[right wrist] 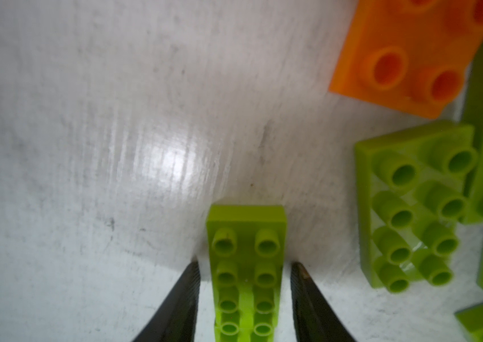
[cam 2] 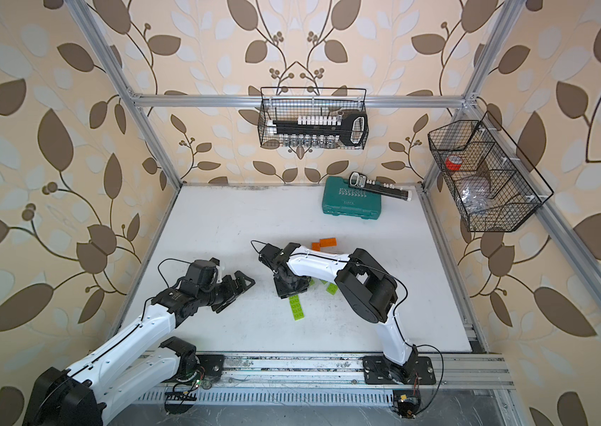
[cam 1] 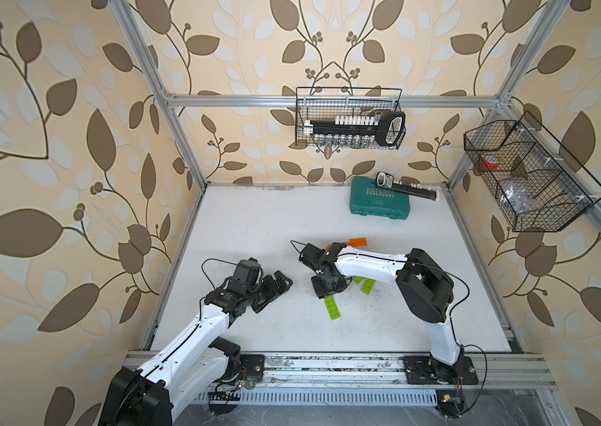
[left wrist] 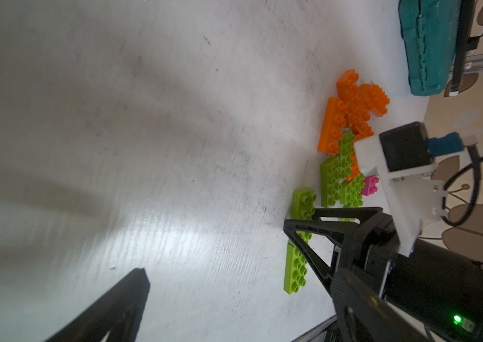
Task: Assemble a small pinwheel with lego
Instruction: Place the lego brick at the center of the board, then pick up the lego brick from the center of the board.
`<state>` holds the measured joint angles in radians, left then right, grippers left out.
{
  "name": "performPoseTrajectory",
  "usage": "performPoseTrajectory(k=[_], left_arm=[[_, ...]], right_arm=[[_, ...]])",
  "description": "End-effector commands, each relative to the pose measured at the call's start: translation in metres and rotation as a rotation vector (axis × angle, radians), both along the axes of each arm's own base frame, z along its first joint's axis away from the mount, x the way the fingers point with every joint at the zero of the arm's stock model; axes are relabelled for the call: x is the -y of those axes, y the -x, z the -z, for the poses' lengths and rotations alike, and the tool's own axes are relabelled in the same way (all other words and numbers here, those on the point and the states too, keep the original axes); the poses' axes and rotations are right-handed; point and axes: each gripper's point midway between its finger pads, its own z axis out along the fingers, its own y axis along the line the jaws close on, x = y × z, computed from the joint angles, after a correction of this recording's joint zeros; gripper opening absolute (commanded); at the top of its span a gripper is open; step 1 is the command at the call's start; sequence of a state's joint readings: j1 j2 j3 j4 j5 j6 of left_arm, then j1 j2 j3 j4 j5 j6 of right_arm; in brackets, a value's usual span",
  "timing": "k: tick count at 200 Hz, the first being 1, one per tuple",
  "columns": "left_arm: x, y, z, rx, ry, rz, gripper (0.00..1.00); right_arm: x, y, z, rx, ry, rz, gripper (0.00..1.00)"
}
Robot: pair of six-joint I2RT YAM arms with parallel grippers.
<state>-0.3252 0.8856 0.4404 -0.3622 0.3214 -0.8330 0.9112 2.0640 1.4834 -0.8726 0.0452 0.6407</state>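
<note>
My right gripper [cam 1: 324, 289] points straight down over a lime-green 2x4 lego brick [cam 1: 333, 308] lying flat on the white table. In the right wrist view that brick [right wrist: 246, 237] lies between the two black fingers [right wrist: 181, 296] with a gap on each side, so the gripper [right wrist: 244, 266] is open around it. Beside it lie more lime-green bricks [right wrist: 412, 207] and an orange one [right wrist: 412, 59]. My left gripper [cam 1: 280, 281] hovers wide open and empty to the left of the pile. Its wrist view shows orange bricks [left wrist: 353, 103], lime-green bricks [left wrist: 338, 174] and a small pink brick [left wrist: 370, 185].
A teal tool case [cam 1: 380, 201] with a black tool on it lies at the back right of the table. One wire basket [cam 1: 348, 118] hangs on the rear wall and another [cam 1: 527, 177] on the right wall. Orange bricks [cam 1: 358, 242] show behind the right arm.
</note>
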Motion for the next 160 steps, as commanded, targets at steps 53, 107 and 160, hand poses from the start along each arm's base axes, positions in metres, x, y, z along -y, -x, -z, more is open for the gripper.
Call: performPoseTrajectory(k=[53,107,160], left_arm=[[0.002,-0.034,-0.063,0.15,-0.228,0.153,0.99],[0.084,-0.032,-0.058,0.198,-0.336,0.369,0.99],[0.159,-0.022,-0.041,0.204,-0.298,0.521,0.98]], right_arm=[[0.033,-0.035,-0.098,0.21,-0.137,0.058,0.63],[0.097,-0.027,-0.101,0.243,-0.073,0.166,0.6],[0.159,-0.02,-0.075,0.185,-0.002,0.436,0.51]])
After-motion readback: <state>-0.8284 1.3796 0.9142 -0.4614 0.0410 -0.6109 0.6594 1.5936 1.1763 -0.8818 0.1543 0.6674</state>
